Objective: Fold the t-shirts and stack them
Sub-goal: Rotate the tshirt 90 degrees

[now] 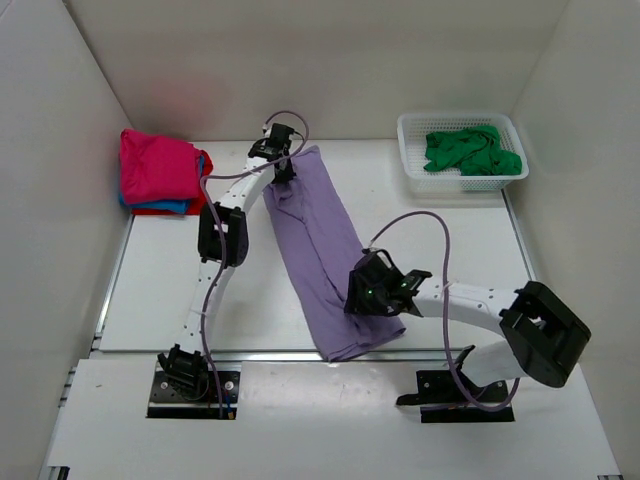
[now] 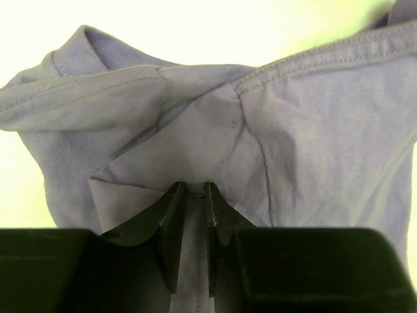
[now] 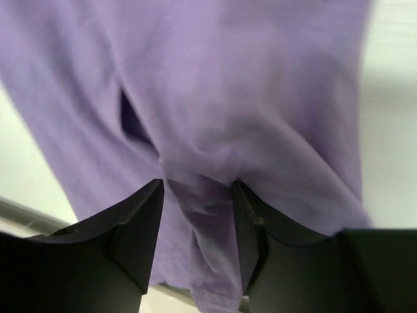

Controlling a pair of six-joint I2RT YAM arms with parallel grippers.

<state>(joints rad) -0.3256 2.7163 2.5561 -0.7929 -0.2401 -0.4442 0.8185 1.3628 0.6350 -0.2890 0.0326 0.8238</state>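
Folding the lilac t-shirt: long strip laid out, cross fold to come

The lilac t-shirt [image 1: 315,250] lies on the counter [image 1: 170,290] as a narrow strip, so the lengthwise folds look done and the step in hand is likely the end-to-end fold. Its long axis runs on a diagonal, with the collar at the far left and the hem near the counter's near edge, toward the middle. The left fingers [image 2: 171,215] sit at the collar end, only a narrow gap between them with cloth showing in it; whether they pinch it cannot be told. The right fingers [image 3: 137,222] stand partly open at the hem end, pressed on a ridge of cloth that fills their gap. The next move probably calls for one end to be lifted and carried over the other along that diagonal, edges kept square, before the shirt joins the folded stack [image 1: 160,170] at the far left. A green t-shirt [image 1: 470,150] waits in the basket [image 1: 415,170]
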